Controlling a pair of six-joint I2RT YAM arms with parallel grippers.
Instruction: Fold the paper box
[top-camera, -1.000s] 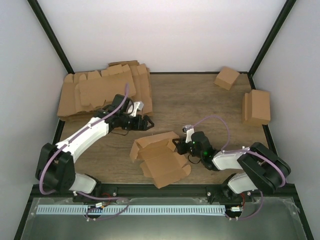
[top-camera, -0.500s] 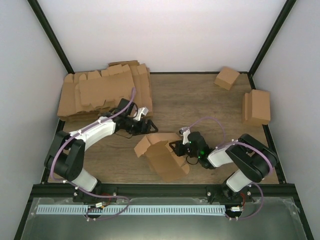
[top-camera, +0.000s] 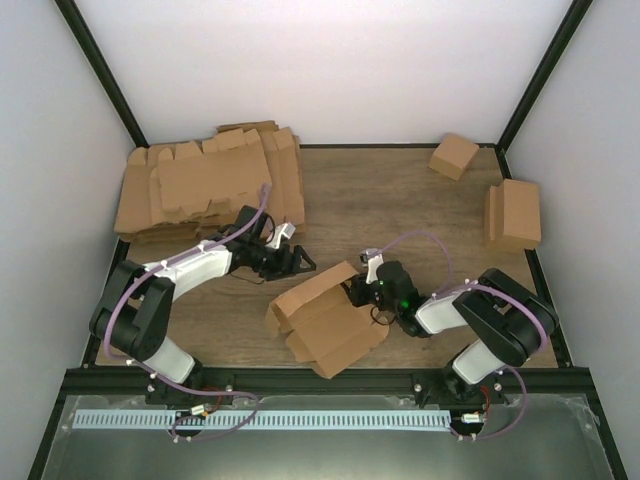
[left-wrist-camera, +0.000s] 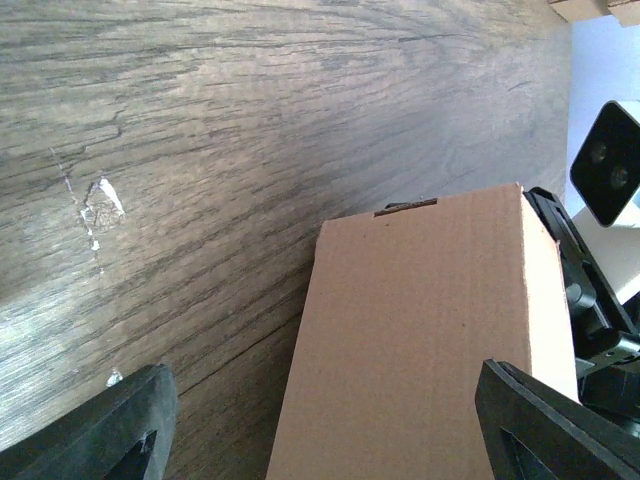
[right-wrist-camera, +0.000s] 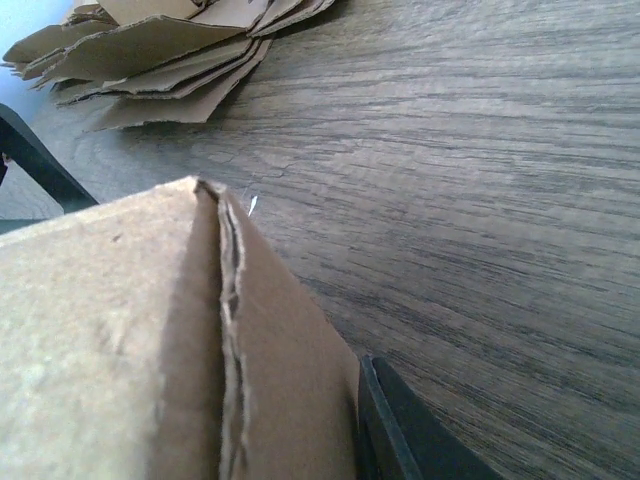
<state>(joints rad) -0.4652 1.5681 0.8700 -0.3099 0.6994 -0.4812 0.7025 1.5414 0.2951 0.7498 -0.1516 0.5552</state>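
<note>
The paper box (top-camera: 325, 325) is a brown, partly folded sheet lying in the near middle of the table, with its upper panel raised. My right gripper (top-camera: 357, 290) is at the box's right edge. In the right wrist view a doubled cardboard fold (right-wrist-camera: 120, 340) presses against the one black finger (right-wrist-camera: 390, 435) that shows; the other finger is hidden behind the cardboard. My left gripper (top-camera: 297, 260) hovers just above and left of the box, open. In the left wrist view its fingertips (left-wrist-camera: 110, 430) stand wide apart, with the box's raised panel (left-wrist-camera: 420, 330) ahead of them, untouched.
A pile of flat brown blanks (top-camera: 210, 180) lies at the back left, and its edge (right-wrist-camera: 150, 50) shows in the right wrist view. A small brown box (top-camera: 454, 155) sits at the back right. A larger folded box (top-camera: 515, 213) is against the right wall.
The right gripper has opened a little, and the box has shifted slightly. The left gripper has moved right and nearer, toward the raised panel, staying open.
</note>
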